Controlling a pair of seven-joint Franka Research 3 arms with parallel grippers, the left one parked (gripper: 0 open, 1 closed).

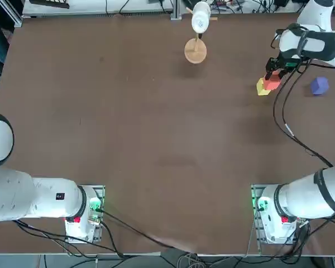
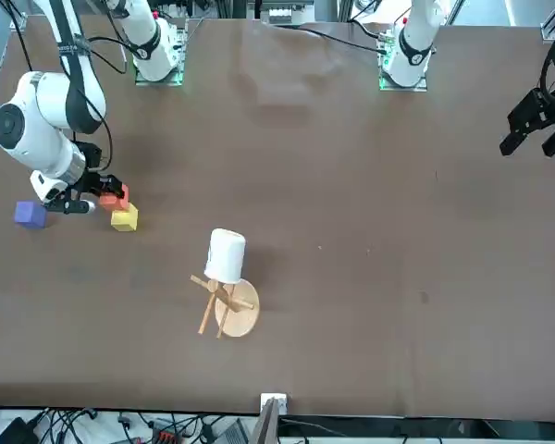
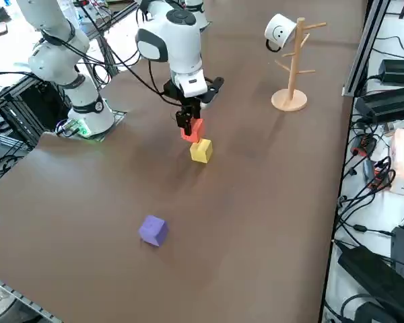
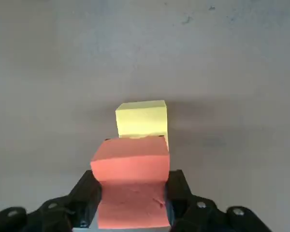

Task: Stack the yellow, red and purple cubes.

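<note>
"Two of the three cubes are bunched up on that big brown desk [image 1: 156, 139], and the right arm [image 2: 60, 102] is reaching over the far right part of it; what's your biggest worry?"

"Collapse, tbh; if the stack gets built off-centre it'll tip. The wooden stand [image 3: 289, 100] with the white mug [image 3: 280, 31] is well apart, so I'm not sweating that."

"Fair; what's the right pincer [image 4: 134, 186] doing?"

"Clamped on the red cube [image 3: 191, 131], one finger each side; the yellow cube [image 3: 202, 151] is on the desk just past it, and from the wrist view red overlaps only part of yellow. Can't tell if they touch; let go with that offset and I'd guess red slides off or tilts."

"So nudge it over first?"

"Yeah, but carefully; if red is too low, moving sideways could shove yellow along instead of landing on top. Press too hard and it might skid too."

"And the purple cube [image 3: 153, 230]?"

"Sitting by itself on the desk, off to the robot's right of the other two; smaller worry, but a finger could clip the pile when purple goes on, if the first two aren't squared up."
</note>
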